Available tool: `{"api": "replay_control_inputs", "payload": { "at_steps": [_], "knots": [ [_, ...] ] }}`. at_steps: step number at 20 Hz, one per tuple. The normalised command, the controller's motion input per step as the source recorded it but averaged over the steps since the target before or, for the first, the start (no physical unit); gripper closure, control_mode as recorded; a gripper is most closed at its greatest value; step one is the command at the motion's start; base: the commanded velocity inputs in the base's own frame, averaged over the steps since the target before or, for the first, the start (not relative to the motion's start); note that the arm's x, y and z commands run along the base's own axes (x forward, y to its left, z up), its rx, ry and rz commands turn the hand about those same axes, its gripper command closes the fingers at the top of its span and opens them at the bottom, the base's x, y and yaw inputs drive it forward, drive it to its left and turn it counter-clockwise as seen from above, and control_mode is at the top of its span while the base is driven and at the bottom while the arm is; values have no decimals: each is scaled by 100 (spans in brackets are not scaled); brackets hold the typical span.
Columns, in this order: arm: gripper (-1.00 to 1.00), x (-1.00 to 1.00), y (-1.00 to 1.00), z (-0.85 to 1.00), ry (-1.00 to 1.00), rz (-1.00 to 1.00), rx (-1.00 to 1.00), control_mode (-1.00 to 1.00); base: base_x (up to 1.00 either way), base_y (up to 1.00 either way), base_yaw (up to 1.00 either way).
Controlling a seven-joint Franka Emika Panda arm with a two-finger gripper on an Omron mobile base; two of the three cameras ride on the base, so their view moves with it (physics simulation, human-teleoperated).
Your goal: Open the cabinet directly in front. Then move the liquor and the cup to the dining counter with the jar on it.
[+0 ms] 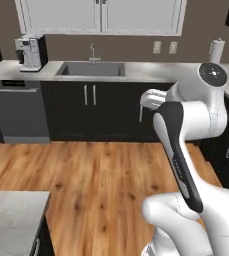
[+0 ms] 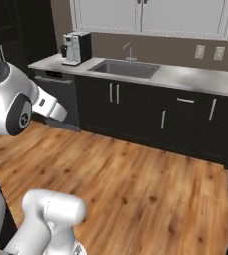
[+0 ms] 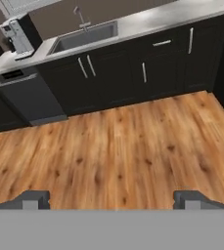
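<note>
**Q:** At the lower left corner of the left base view, what is cut off?

**A:** A marble table (image 1: 11, 215), white-grey and veined. Just one corner enters the frame, with a pale handle on the dark base beneath it. Whatever it carries lies outside the picture.

**Q:** What is hard to make out?

**A:** A tall dark unit (image 2: 16, 30) at the upper left of the right base view, left of the coffee machine (image 2: 76, 47). Its door panels cannot be resolved.

**Q:** How do the views differ?

**A:** The left base view adds a paper towel roll (image 1: 216, 50) on the back table (image 1: 151, 72). The hand view gives the sink (image 3: 84, 38), the dishwasher (image 3: 30, 97) and a broad stretch of wooden floor (image 3: 123, 146).

**Q:** And the arm?

**A:** It is folded, elbow raised, with the hand aimed forward and down across the floor toward the base cabinets. The tool (image 3: 116, 201) hangs in free air. Its fingertips (image 3: 35, 199) stand wide apart with nothing between them.
</note>
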Motion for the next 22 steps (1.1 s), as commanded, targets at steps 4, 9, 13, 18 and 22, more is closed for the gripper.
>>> {"api": "replay_control_inputs", "payload": {
  "at_steps": [4, 9, 13, 18, 22],
  "knots": [
    [-100, 0, 0, 0, 0, 0, 0, 100, 100, 2, -18],
    [-100, 0, 0, 0, 0, 0, 0, 100, 100, 17, -23],
    [-100, 0, 0, 0, 0, 0, 0, 100, 100, 34, -25],
    [-100, 0, 0, 0, 0, 0, 0, 100, 100, 83, -33],
    [-100, 0, 0, 0, 0, 0, 0, 100, 100, 100, -23]
  ]
}}
